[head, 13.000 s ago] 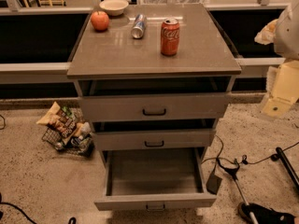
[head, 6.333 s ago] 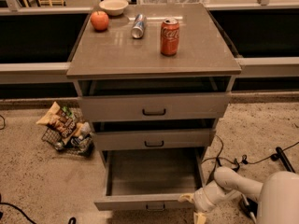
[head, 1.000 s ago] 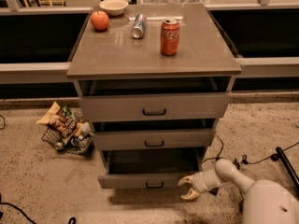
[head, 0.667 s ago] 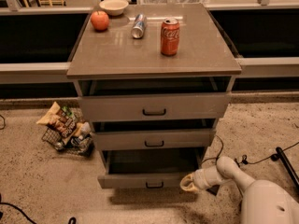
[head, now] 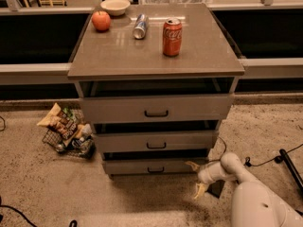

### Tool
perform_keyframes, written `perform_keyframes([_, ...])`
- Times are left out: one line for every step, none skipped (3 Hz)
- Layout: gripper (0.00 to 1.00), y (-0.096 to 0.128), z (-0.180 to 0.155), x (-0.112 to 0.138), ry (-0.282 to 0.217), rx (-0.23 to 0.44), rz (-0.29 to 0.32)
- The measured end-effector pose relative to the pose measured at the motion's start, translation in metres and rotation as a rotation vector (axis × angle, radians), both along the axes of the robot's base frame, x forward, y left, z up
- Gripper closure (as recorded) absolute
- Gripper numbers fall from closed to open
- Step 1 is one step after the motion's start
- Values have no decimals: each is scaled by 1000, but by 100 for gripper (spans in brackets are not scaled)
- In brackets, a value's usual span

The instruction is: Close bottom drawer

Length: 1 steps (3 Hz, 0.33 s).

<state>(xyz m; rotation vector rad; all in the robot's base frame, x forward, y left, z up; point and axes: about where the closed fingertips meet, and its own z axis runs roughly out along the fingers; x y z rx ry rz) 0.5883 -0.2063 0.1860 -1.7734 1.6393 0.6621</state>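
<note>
The bottom drawer (head: 150, 167) is pictured nearly shut, the tool (head: 196, 178) spread wide and empty below the desk's (head: 118, 56) front-right corner; one short push is judged needed.

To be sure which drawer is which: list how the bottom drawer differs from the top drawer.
The bottom drawer has the slimmest front; the top drawer has the tallest. The bottom drawer's handle is small; the top drawer's is wider. Both are grey-beige with centred handles. The gripper, open, sits at the bottom drawer's right end.
</note>
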Motion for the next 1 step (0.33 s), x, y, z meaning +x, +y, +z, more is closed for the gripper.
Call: perform_keyframes([0, -3, -1, -1, 8, 7, 3])
